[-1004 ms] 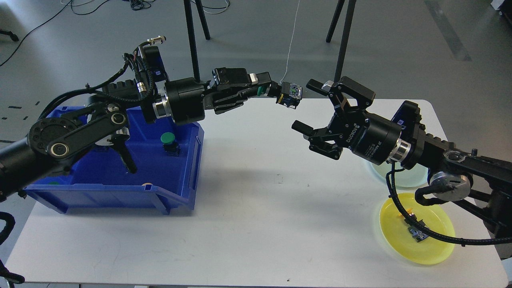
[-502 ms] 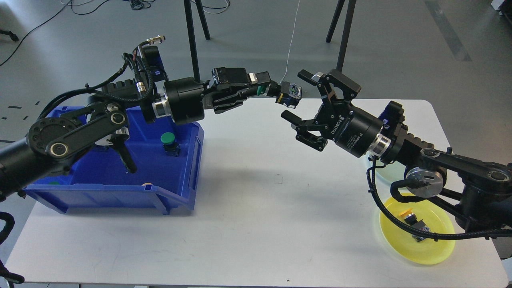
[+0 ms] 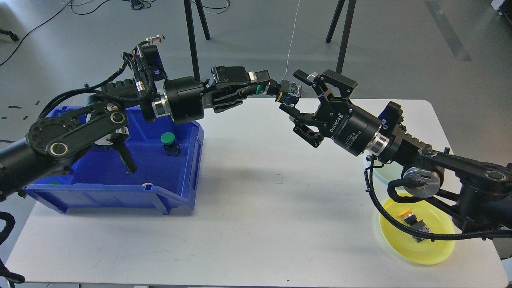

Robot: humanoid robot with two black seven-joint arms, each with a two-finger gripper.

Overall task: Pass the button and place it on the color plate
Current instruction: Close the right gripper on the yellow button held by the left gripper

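nearest to the camera, at the right front corner of the white table (image 3: pixel 256 224), lies a yellow plate (image 3: pixel 416 250). on it rests a small button part (image 3: pixel 416 229) with a yellow cap and a dark body; a black cable crosses in front of it, so its shape is hard to read. behind this plate, the thick joints of the right arm cover most of a second, pale plate (image 3: pixel 378 171), and only a thin edge of it shows.

on the left side stands a blue bin (image 3: pixel 176 188), its left end hidden under the left arm. inside it a green-capped button (image 3: pixel 169 141) stands upright on a dark base. two small things peek over the front rim, one green and one pale, too cut off to name.

farther back, above the far middle of the table, the two grippers meet in the air. the left gripper (image 3: pixel 267 89) is closed on the button (image 3: pixel 289 93) that is being passed: the fingers pinch the green end, and the black block with a small printed face points toward the right arm. the right gripper (image 3: pixel 301 93) has its fingers spread wide, one above the block and one below it. the lower finger looks very close to the block, but i cannot tell if it touches.

behind the table, black tripod legs and loose cables stand on the grey floor, cut off by the top edge.
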